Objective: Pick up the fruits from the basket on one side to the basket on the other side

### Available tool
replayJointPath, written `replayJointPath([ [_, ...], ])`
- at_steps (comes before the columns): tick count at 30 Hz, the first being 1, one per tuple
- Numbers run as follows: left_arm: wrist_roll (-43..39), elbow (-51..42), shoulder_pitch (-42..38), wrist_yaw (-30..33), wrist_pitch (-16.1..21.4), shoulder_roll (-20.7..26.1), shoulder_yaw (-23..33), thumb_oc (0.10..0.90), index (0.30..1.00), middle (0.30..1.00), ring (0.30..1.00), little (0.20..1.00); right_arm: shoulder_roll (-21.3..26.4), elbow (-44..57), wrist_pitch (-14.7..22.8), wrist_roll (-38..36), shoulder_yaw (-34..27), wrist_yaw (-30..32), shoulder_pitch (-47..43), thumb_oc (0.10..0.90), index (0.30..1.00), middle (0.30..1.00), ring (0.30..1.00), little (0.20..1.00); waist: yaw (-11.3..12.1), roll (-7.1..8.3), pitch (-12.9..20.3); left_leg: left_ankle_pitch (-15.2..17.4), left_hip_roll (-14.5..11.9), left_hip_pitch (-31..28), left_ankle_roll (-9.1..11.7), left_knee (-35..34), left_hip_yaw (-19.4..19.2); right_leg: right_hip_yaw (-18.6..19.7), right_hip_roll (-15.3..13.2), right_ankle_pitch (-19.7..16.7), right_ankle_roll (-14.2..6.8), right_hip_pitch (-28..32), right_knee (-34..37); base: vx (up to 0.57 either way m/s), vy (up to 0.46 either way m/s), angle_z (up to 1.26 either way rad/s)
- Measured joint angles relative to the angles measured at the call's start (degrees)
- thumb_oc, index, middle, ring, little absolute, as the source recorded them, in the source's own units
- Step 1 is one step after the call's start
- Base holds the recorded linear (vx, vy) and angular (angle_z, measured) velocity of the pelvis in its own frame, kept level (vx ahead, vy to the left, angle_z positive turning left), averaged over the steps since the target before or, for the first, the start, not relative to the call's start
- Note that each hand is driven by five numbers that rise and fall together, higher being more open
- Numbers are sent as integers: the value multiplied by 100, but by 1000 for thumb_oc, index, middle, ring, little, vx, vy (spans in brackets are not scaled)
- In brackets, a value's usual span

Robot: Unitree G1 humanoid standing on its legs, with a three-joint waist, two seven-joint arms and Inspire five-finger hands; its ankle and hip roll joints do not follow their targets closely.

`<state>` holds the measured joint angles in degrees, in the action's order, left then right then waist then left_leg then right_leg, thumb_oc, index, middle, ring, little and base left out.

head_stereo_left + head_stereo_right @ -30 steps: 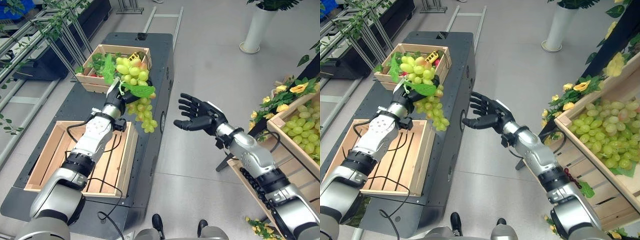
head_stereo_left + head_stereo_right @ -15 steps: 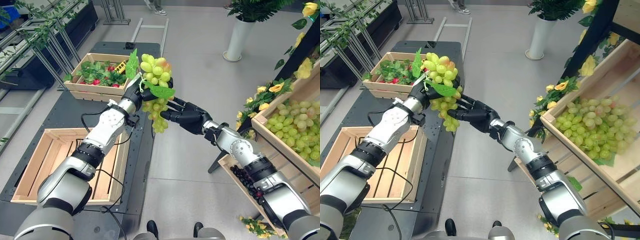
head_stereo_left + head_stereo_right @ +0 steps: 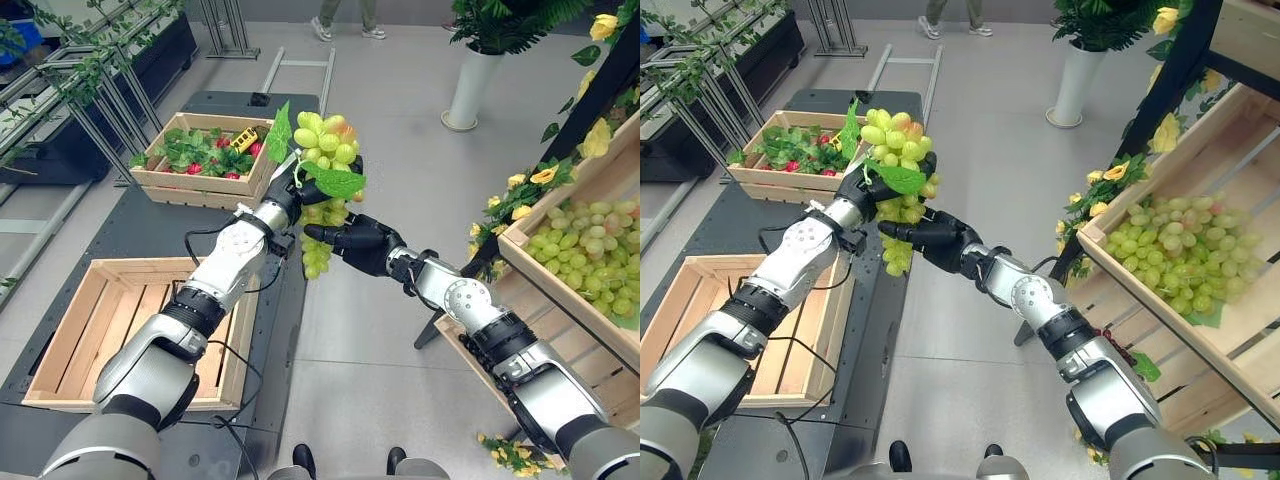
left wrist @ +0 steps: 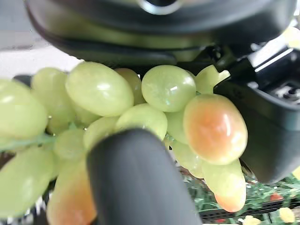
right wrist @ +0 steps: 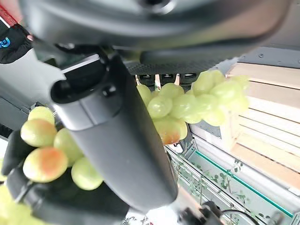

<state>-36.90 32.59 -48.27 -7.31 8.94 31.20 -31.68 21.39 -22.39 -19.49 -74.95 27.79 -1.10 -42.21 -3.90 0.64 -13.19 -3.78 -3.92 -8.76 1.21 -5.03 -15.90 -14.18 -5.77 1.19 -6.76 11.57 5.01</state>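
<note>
The right hand (image 3: 352, 243) is closing in against the grape bunch (image 3: 322, 165) that the left hand (image 3: 290, 196) is carrying rightward.

Two head cameras look steeply down from just apart, sharing the bunch of pale green grapes (image 3: 322, 170); each wrist camera peers along its own hand, very close to that bunch.

White planter (image 3: 470, 85) with plant far right; person's shoes (image 3: 348, 32) beyond; yellow flowers (image 3: 545, 177) right.
</note>
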Motion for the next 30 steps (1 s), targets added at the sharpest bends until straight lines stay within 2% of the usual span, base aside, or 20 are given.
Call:
replayJointPath([
  [8, 4, 0, 0, -12, -44, -106, 0, 400, 300, 300, 300, 300, -54, -56, 375, 52, 22, 235, -16, 800, 900, 900, 900, 900, 97, 1, 1, 0, 0, 4, 0, 0, 24, -22, 0, 0, 0, 8, 0, 0, 0, 0],
  [14, 3, 1, 0, -47, -65, -114, 4, 400, 300, 300, 300, 300, -65, -56, 513, 257, 52, 250, -16, 800, 900, 900, 900, 900, 179, 3, 2, 0, 0, 4, 0, 0, 42, -23, -1, 0, 0, 10, 0, 0, 0, 0],
  [15, 3, 0, 0, -47, -67, -114, 17, 400, 300, 300, 300, 300, -105, -91, 627, 259, 64, 253, -16, 662, 693, 693, 693, 693, 180, 6, 3, 0, 1, 5, 0, 0, 52, -25, 0, 0, 0, 11, 0, 0, 0, 0],
  [16, 3, 1, 0, -47, -67, -114, 35, 400, 300, 300, 300, 300, -137, -115, 675, 258, 68, 253, -15, 499, 448, 448, 448, 448, 181, 7, 4, 0, 1, 5, 0, 0, 60, -27, 0, 0, 0, 12, 0, 0, 0, 0],
  [17, 3, 1, 0, -48, -67, -116, 73, 400, 300, 300, 300, 300, -200, -149, 752, 257, 70, 253, -15, 400, 300, 300, 300, 300, 181, 8, 4, 0, 2, 7, 0, 0, 145, -26, 0, 0, 0, 13, 0, 0, 0, 0],
  [26, 10, -20, -59, -93, -66, -186, 139, 400, 300, 300, 300, 300, -316, -413, 967, 256, 244, 282, -15, 400, 300, 300, 300, 300, 179, 11, 6, 0, 0, 6, 0, -1, 171, -23, -6, -2, -3, 15, 0, 0, 0, 0],
  [27, 11, -20, -79, -76, -67, -189, 139, 420, 331, 331, 331, 331, -330, -413, 990, 256, 244, 282, -15, 400, 300, 300, 300, 300, 179, 12, 7, 0, 0, 5, 0, -1, 171, -23, -6, -2, -3, 16, 0, 0, 0, 0],
  [28, 11, -20, -111, -71, -67, -191, 139, 800, 900, 900, 900, 900, -355, -415, 1033, 255, 244, 283, -15, 400, 300, 300, 300, 300, 178, 12, 7, 0, 0, 5, 0, -1, 171, -22, -6, -2, -3, 15, 0, 0, 0, 0],
  [30, 32, -23, -167, -89, -67, -234, 133, 800, 900, 900, 900, 900, -360, -487, 1134, 256, 222, 338, -15, 400, 300, 300, 300, 300, 181, 11, 7, 0, 0, 5, 0, 0, 171, -22, -6, -2, -3, 15, 0, 0, 0, 0],
])
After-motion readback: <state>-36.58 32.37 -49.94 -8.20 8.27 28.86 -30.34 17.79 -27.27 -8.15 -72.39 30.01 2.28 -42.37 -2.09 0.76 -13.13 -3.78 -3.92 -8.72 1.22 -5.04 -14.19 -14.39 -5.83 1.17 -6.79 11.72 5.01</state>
